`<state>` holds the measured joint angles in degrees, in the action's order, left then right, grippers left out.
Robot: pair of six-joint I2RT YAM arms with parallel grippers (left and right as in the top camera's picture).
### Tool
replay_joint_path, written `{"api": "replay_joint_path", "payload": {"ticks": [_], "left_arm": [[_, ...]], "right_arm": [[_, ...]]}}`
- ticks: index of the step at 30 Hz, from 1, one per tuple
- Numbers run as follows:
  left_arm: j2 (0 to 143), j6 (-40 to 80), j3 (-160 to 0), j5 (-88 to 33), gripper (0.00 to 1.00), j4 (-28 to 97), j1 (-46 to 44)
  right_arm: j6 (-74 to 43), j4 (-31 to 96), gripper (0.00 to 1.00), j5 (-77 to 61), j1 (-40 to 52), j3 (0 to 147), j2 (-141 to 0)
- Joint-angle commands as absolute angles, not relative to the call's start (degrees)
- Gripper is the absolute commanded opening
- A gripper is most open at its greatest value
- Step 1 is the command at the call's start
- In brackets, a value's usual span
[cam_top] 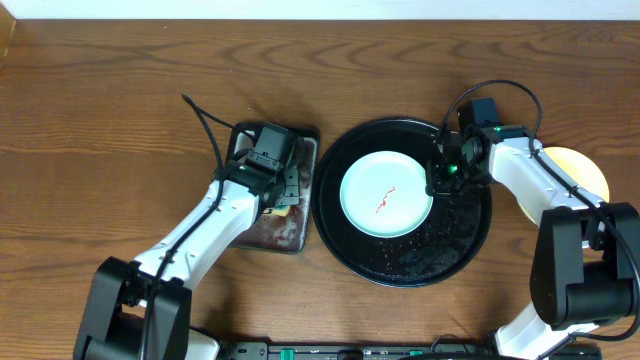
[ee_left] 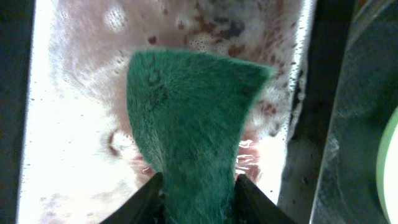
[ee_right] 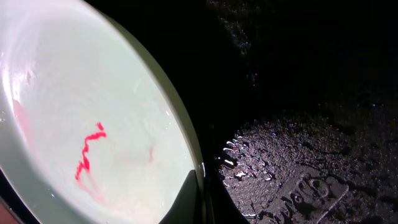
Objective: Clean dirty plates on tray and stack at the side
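A pale mint-green plate with a thin red smear lies in the black tray. My right gripper is shut on its right rim. In the right wrist view one dark finger presses on the plate at its edge, with the wet tray beside it. A yellow plate lies on the wood at the far right, partly hidden by the right arm. My left gripper hovers over the small metal tray, partly open, with a green sponge between its fingers.
The small metal tray holds reddish, foamy water left of the black tray. The black tray's rim and the mint plate's edge show at the right of the left wrist view. Bare wood tabletop spreads at left and back.
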<state>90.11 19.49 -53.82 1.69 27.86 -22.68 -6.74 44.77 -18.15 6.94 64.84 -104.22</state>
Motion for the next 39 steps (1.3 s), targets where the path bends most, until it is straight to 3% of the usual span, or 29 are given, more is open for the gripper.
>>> {"api": "replay_joint_path", "payload": {"ticks": [1,7,24,26,30,39], "left_arm": [[90.21,19.35,-54.59,1.74,0.38,29.06,-22.81],[90.59,19.33,-54.59,1.76,0.59,29.5,-22.81],[97.27,19.35,-53.69,1.76,0.6,28.03,-22.81],[98.59,19.38,-53.69,1.74,0.49,27.49,-22.81],[99.24,19.38,-53.69,1.76,0.1,27.29,-22.81],[96.6,19.35,-54.15,1.76,0.07,27.99,-22.79]], "right_arm": [[-6.17,44.75,0.01,-18.26,7.22,64.64,-104.31],[-6.17,44.75,0.01,-18.26,7.22,64.64,-104.31],[-6.17,44.75,0.01,-18.26,7.22,64.64,-104.31],[-6.17,44.75,0.01,-18.26,7.22,64.64,-104.31],[-6.17,44.77,0.01,-18.26,7.22,64.64,-104.31],[-6.15,44.77,0.01,-18.24,7.22,64.64,-104.31]]}}
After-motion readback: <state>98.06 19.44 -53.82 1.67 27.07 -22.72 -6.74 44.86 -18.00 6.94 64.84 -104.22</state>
